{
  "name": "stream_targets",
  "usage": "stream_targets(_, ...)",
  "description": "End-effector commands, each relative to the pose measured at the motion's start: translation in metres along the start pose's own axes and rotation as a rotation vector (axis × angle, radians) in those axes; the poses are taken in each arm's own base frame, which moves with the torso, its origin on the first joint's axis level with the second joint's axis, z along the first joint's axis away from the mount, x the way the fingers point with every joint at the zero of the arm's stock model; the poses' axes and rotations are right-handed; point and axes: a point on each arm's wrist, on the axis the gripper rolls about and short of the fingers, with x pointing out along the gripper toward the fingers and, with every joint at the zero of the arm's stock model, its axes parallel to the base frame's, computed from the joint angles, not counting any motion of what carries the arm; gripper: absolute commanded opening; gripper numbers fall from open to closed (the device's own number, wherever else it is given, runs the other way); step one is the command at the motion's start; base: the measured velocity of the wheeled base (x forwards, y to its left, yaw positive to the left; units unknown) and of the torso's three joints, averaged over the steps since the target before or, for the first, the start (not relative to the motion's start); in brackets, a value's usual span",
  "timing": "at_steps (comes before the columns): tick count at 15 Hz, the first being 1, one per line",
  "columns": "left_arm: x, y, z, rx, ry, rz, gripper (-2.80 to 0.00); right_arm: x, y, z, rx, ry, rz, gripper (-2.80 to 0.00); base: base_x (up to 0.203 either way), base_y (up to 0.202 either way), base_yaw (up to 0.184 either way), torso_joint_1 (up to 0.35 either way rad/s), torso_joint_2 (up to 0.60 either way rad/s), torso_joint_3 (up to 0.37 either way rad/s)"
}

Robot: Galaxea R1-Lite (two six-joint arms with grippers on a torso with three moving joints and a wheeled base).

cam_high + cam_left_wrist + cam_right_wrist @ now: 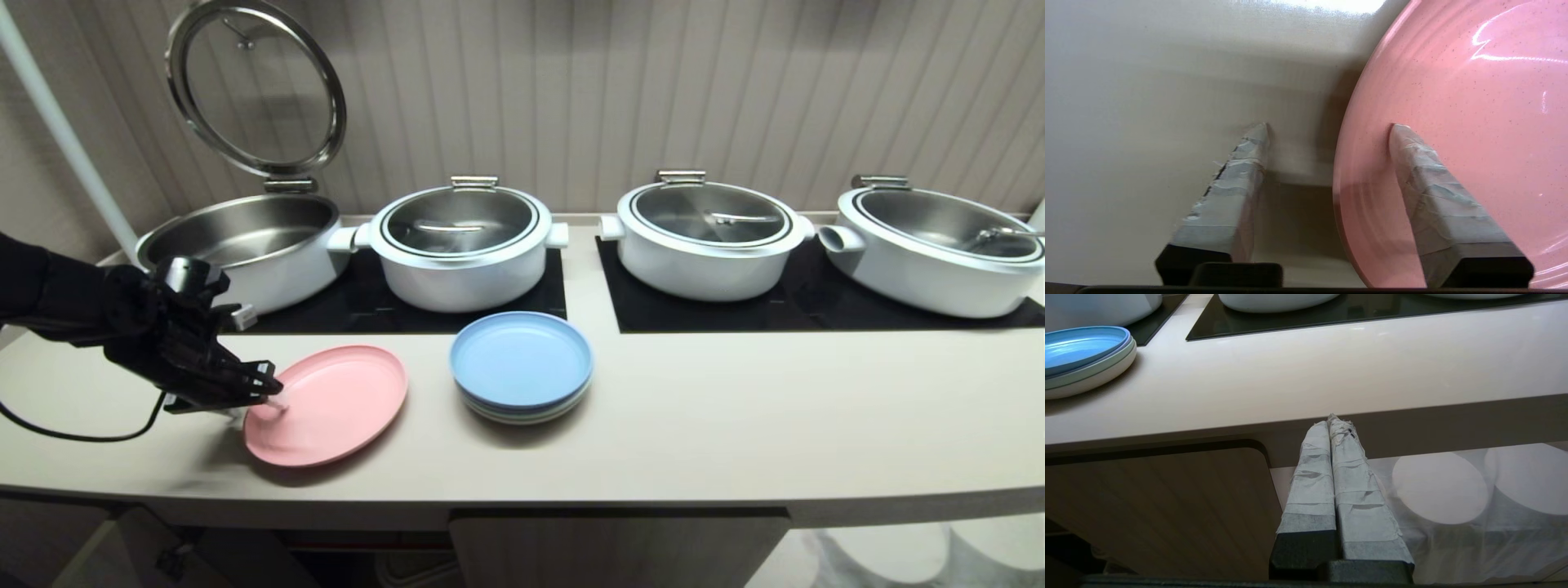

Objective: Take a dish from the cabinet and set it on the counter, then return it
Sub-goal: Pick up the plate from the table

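The pink dish [335, 404] lies flat on the cream counter [735, 425], at its front left. My left gripper [273, 400] reaches in from the left and straddles the dish's near-left rim. In the left wrist view one taped finger [1425, 183] lies over the dish [1453, 102] and the other [1237, 183] stands outside it over the counter [1126, 102]. The jaws stand apart with a gap on each side of the rim. My right gripper [1333, 418] is shut on nothing, parked low before the counter's front edge. The cabinet door [1155, 506] beside it is closed.
A stack of plates with a blue one uppermost [521, 359] sits just right of the dish. Behind stand several white pots on black hob panels [653, 314], the leftmost [245, 241] with its lid raised. A black cable [82, 433] trails over the counter's left end. White discs [1437, 486] fill the recess.
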Motion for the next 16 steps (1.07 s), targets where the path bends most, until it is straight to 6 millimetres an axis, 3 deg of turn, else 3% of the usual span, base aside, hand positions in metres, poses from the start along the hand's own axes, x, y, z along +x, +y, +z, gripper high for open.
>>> stream_targets(1, -0.001, 0.0, 0.0, 0.0, -0.002, 0.0, -2.8, 0.0, 0.0, 0.0, 0.001, -0.001, 0.0, -2.8, 0.0, 0.0, 0.0, 0.0, 0.0, 0.0)
stream_targets(16, -0.018, -0.002, -0.015, -0.025, -0.002, -0.023, -2.8, 0.0, 0.0, 0.0, 0.001, -0.001, 0.0, -2.8, 0.0, 0.0, 0.0, 0.0, 0.0, 0.0)
